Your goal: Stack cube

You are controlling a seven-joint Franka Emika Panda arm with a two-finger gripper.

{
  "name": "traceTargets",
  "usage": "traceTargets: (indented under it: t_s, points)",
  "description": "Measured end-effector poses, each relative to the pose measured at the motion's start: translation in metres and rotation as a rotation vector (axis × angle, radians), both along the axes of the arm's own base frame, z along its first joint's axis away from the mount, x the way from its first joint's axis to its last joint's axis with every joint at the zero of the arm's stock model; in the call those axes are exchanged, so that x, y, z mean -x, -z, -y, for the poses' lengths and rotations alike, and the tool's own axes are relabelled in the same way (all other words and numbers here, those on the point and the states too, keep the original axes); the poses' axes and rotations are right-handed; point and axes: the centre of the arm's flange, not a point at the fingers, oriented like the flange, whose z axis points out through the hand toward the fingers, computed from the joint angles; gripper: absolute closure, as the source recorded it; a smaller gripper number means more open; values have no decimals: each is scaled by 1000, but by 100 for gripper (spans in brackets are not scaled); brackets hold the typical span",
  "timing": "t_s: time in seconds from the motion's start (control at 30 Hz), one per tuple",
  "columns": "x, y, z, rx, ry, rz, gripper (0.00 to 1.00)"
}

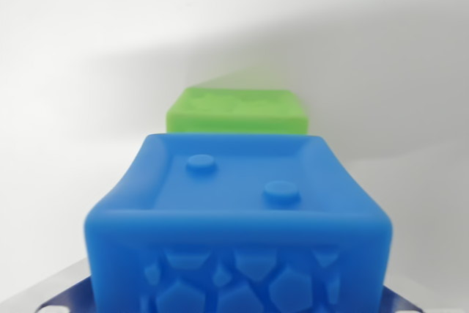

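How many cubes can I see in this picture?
2. A blue cube fills the near foreground, with two round studs on its top. A green cube sits behind it, mostly hidden by the blue one. More could be hidden behind the blue cube.

The lone wrist camera sits very close, looking slightly down across the blue cube (238, 225) toward twelve o'clock, the green cube (237, 111) beyond.

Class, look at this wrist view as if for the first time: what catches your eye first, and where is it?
A big blue cube fills the lower middle, very close to the camera, with two round studs on its recessed top and a raised pebble pattern on its near face. Behind it, partly hidden, sits a smaller-looking green cube on the plain white surface.
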Motion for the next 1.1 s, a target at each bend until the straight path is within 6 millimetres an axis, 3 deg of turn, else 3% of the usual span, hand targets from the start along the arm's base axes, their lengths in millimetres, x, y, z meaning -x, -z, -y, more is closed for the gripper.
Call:
traceTargets:
  t_s: [0.7, 0.73, 1.1]
  points:
    - [0, 23, 0, 0, -1, 0, 100]
    - [0, 23, 0, 0, -1, 0, 0]
    - [0, 23, 0, -1, -1, 1, 0]
